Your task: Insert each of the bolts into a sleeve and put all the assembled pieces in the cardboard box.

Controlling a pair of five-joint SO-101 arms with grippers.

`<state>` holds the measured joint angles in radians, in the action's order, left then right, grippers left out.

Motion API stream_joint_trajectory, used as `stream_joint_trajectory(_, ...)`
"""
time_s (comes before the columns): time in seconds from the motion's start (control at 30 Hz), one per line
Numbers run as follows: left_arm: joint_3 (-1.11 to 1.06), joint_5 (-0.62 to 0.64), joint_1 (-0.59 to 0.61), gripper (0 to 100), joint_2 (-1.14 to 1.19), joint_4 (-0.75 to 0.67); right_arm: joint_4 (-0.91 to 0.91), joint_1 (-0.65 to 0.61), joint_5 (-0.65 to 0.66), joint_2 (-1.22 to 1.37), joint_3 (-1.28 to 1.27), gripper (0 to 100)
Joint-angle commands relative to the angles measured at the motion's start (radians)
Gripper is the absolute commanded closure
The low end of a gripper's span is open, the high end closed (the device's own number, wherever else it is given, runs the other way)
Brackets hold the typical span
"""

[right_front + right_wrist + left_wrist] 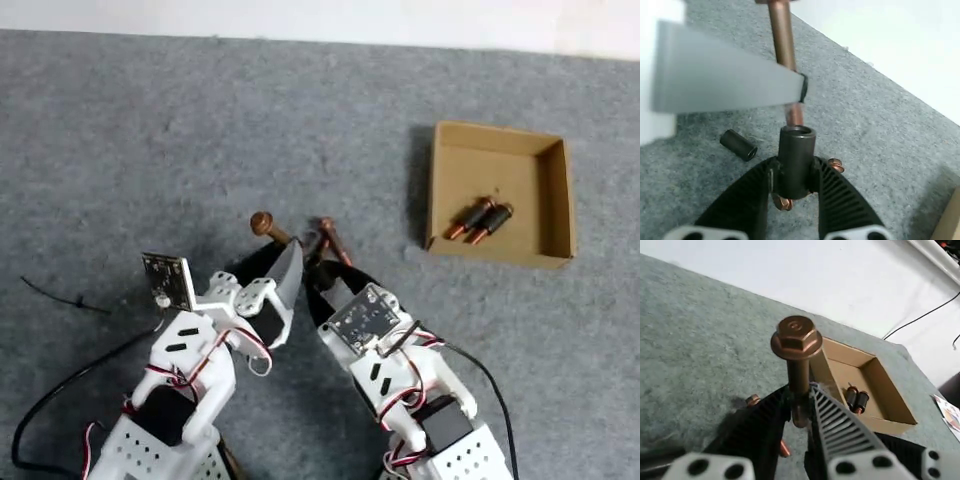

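My left gripper [800, 395] is shut on the shaft of a copper bolt [796, 340], whose hex head points up. In the high view that bolt [265, 225] sticks out of the left gripper [278, 247]. My right gripper [796, 167] is shut on a black sleeve [796, 157] with its open end facing the bolt. The bolt's tip [795, 115] is just above the sleeve's mouth, lined up with it. The cardboard box [552, 200] at the right holds two assembled pieces [480, 218].
A loose black sleeve [738, 145] lies on the grey carpet beside the right gripper [318, 262]. Another copper bolt [335, 243] lies on the carpet close to both grippers, and a bolt head [835, 165] shows beside the held sleeve. A black cable tie [60, 298] lies at the left.
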<state>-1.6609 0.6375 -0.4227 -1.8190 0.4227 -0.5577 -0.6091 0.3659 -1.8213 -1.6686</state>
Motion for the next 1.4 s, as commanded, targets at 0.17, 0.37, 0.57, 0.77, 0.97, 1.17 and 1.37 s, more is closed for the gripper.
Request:
stream_joint_trajectory(0.17, 0.150, 0.000, -0.045, 99, -0.010, 0.052, 0.039, -0.004, 0.014, -0.018, -0.061, 99.4)
stream_joint_trajectory(0.37, 0.171, 0.000, -0.047, 99, -0.012, 0.095, 0.039, -0.002, 0.014, -0.018, -0.061, 99.4)
stream_joint_trajectory(0.57, 0.157, 0.002, -0.081, 99, -0.012, 0.150, 0.039, -0.002, 0.014, -0.018, -0.061, 99.4)
stream_joint_trajectory(0.77, 0.136, 0.000, -0.185, 99, -0.010, 0.204, 0.039, 0.013, 0.014, -0.018, -0.061, 99.4)
stream_joint_trajectory(0.97, 0.099, -0.003, -0.183, 99, -0.010, 0.204, 0.054, 0.031, 0.014, -0.018, -0.061, 99.4)
stream_joint_trajectory(1.17, 0.099, -0.002, -0.108, 99, -0.007, 0.204, 0.053, 0.030, 0.014, -0.018, -0.061, 99.4)
stream_joint_trajectory(1.37, 0.065, -0.005, -0.107, 99, -0.007, 0.204, 0.050, 0.030, 0.014, -0.018, -0.061, 99.4)
